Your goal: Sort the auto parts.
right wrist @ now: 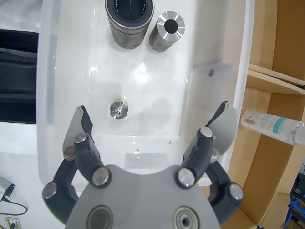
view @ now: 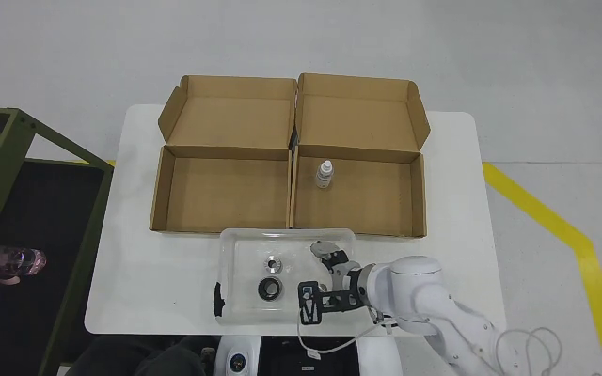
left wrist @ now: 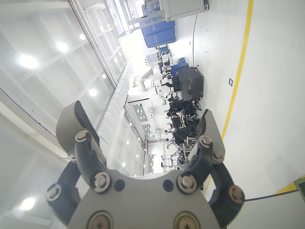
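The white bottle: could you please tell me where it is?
In the top view, the bottle sits in the right cardboard box, near its left wall, just beyond the clear bin.

The right gripper hangs over a white translucent tray, its fingers spread wide with nothing between them. One fingertip sits above the tray floor, the other over the tray's rim on the side of a cardboard box. A small round metal part lies on the tray floor, nearer the first fingertip. Toward the tray's far end a large dark bearing sleeve and a smaller slotted steel bushing stand upright just beside each other. A pale label is on the tray's end wall near the gripper's base. Inside the cardboard box, close to the tray's rim, is a small white bottle with a teal band.
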`<action>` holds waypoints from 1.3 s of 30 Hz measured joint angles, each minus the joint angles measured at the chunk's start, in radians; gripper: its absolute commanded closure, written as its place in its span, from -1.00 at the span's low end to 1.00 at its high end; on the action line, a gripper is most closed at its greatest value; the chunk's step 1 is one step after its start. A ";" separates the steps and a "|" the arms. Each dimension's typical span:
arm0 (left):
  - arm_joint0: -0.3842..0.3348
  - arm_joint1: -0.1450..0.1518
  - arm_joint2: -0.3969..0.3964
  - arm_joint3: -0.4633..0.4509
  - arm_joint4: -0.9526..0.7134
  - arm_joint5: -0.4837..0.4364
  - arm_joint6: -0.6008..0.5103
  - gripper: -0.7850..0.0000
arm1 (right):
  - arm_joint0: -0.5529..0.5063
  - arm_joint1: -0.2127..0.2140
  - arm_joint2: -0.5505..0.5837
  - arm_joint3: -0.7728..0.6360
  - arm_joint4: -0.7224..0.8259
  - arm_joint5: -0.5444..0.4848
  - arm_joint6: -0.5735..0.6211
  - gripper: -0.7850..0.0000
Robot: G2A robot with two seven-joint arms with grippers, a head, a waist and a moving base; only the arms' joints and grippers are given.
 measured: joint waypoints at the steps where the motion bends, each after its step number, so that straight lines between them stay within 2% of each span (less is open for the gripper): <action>1: 0.000 0.000 0.000 0.000 0.000 0.000 0.000 -1.00 | 0.005 0.001 -0.009 0.003 -0.008 0.003 0.003 -1.00; 3: 0.000 0.000 0.000 0.000 0.000 0.000 0.000 -1.00 | 0.013 0.003 -0.026 0.010 -0.020 0.005 0.005 -1.00; 5: 0.000 0.000 0.000 0.000 0.000 0.000 0.000 -1.00 | 0.023 0.005 -0.046 0.020 -0.030 0.008 0.008 -0.84; 7: 0.000 0.000 0.000 0.000 0.000 0.000 0.000 -1.00 | 0.034 0.007 -0.067 0.033 -0.033 0.012 0.012 -0.87; 11: 0.000 0.000 0.000 0.000 0.000 0.000 0.000 -1.00 | 0.057 0.011 -0.100 0.058 -0.028 0.022 0.022 -0.78; 13: 0.000 0.000 0.000 0.000 0.000 0.000 0.000 -1.00 | 0.069 0.014 -0.119 0.072 -0.024 0.029 0.028 -0.67; 14: 0.000 0.000 0.000 0.000 0.000 0.000 0.000 -1.00 | 0.074 0.015 -0.126 0.077 -0.021 0.031 0.031 -0.50; 17: 0.000 0.000 0.000 0.000 0.000 0.000 0.000 -1.00 | 0.090 0.020 -0.148 0.088 -0.011 0.041 0.041 -0.25; 19: 0.000 0.000 0.000 0.000 0.000 0.000 0.000 -1.00 | 0.101 0.025 -0.163 0.092 -0.005 0.048 0.048 0.04; 22: 0.000 0.000 0.000 0.000 0.000 0.000 0.000 -1.00 | 0.117 0.032 -0.187 0.095 0.003 0.058 0.057 0.14; 25: 0.000 0.000 0.000 0.000 0.000 0.000 0.000 -1.00 | 0.133 0.041 -0.210 0.095 0.015 0.066 0.065 0.42; 26: 0.000 0.000 0.000 0.000 0.000 0.000 0.000 -1.00 | 0.137 0.043 -0.217 0.095 0.020 0.068 0.068 0.73; 28: 0.000 0.000 0.000 0.000 0.000 0.000 0.000 -1.00 | 0.148 0.050 -0.232 0.095 0.034 0.074 0.074 1.00; 39: 0.000 0.000 0.000 0.000 0.000 0.000 0.000 -1.00 | 0.201 0.066 -0.240 0.041 0.094 0.072 0.062 1.00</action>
